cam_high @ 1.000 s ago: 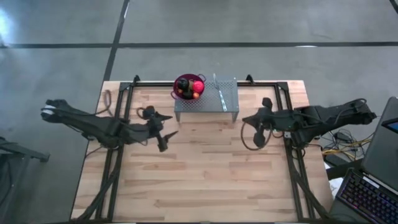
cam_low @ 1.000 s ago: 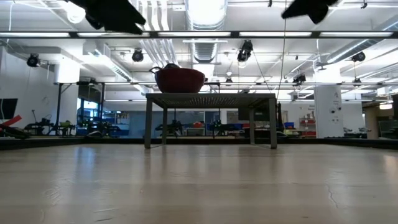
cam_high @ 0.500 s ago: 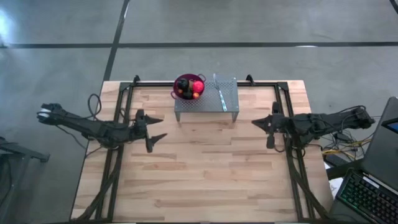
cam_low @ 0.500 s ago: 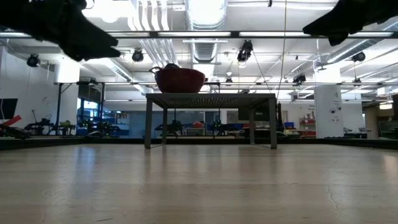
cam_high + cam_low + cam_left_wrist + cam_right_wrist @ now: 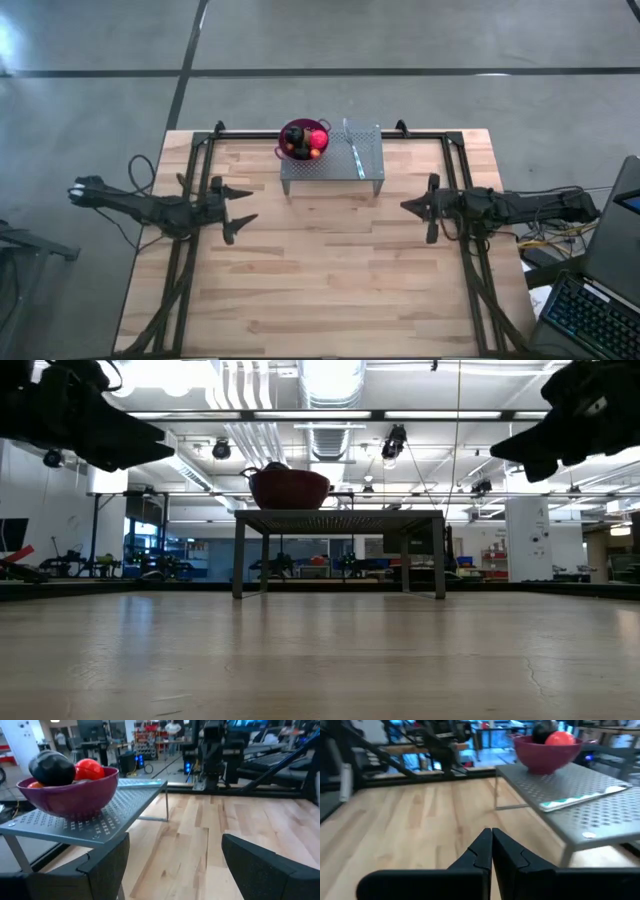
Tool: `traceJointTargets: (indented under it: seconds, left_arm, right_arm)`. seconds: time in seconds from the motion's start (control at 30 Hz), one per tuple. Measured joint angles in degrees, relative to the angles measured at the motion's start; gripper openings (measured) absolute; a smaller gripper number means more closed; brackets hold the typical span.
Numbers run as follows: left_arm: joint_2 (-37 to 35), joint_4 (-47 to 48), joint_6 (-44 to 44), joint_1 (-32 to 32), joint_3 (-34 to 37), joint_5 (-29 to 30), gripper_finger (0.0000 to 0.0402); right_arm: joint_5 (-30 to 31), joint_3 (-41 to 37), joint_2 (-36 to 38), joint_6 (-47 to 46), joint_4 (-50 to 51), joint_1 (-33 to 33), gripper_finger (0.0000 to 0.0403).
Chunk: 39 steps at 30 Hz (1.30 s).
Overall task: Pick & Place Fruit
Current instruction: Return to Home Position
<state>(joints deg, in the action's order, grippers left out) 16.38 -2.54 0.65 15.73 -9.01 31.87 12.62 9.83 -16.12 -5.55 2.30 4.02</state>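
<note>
High view, fruit: the fruit sits heaped in the purple bowl on the left end of the shelf, close to the shelf's back edge.
High view, teal stick: the teal stick lies flat on the right half of the shelf, apart from the bowl.
High view, left tool: the left tool hangs above the counter to the left of the shelf, well apart from it, fingers spread, holding nothing.
High view, right tool: the right tool hangs to the right of the shelf, also well apart, pointing toward it.
Low view, clearance: both arms hang high, out to either side of the shelf. The bowl stands upright on it, and nothing lies on the counter under the shelf.
Left wrist view, state: the fingers stand wide apart with nothing between them. A dark ball and a red one crown the bowl above its rim, near the shelf's corner.
Right wrist view, state: the fingers are pressed together, empty. The stick lies near the shelf's front edge on this side.
Risk, likely: low, as both arms are clear of the shelf.
Risk, cause: an arm swinging back toward the shelf could jolt a leg. The round pieces piled above the rim would then roll out, or the bowl could slide off the near edge.
Risk, cables: the slack loop beside the left arm could snag the frame.
</note>
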Motion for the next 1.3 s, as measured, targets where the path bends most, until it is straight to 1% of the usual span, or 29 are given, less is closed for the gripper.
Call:
traceJointTargets:
  seconds: [0.07, 0.2, 0.37, 0.4, 0.53, 0.63, 0.8, 1.07, 1.3]
  left_arm:
    - [-1.9, 1.1, -0.2, 0.0, 0.9, -0.4, 0.0321]
    - [-5.7, 1.5, 0.2, 0.0, 3.4, -0.4, 0.0321]
    - [-10.7, 1.8, 0.7, 0.0, 6.3, -0.5, 0.0321]
    - [-11.5, 2.0, 1.1, 0.0, 6.7, -0.5, 0.0321]
    - [-13.6, 3.2, 2.3, 0.0, 6.9, -0.8, 0.0321]
    - [-13.5, 3.5, 2.3, 0.0, 6.9, -0.8, 0.0321]
    - [-13.2, 3.8, 2.3, 0.0, 6.9, -0.7, 0.0321]
    - [-13.3, 3.3, 2.4, 0.0, 6.9, -0.5, 0.0321]
    - [-13.2, 3.2, 2.4, 0.0, 7.0, -0.5, 0.0321]
  right_arm:
    - [-3.9, -1.7, 0.0, -0.1, -2.7, -2.0, 0.0008]
    - [-9.5, -4.9, 0.0, -0.1, -5.4, -6.2, 0.0008]
    - [-12.5, -9.3, 0.0, -0.4, -9.7, -10.4, 0.0008]
    - [-12.8, -9.4, 0.0, -0.7, -9.1, -11.1, 0.0008]
    - [-12.9, -9.3, -0.1, 0.2, -8.9, -12.8, 0.0008]
    - [-12.7, -9.3, -0.1, 1.2, -8.4, -13.4, 0.0008]
    - [-12.7, -9.3, -0.1, -0.9, -6.7, -13.6, 0.0008]
    - [-12.7, -9.3, -0.2, 7.3, -5.5, -13.6, 0.0008]
    - [-12.7, -9.3, -0.1, 8.1, -5.5, -13.6, 0.0008]
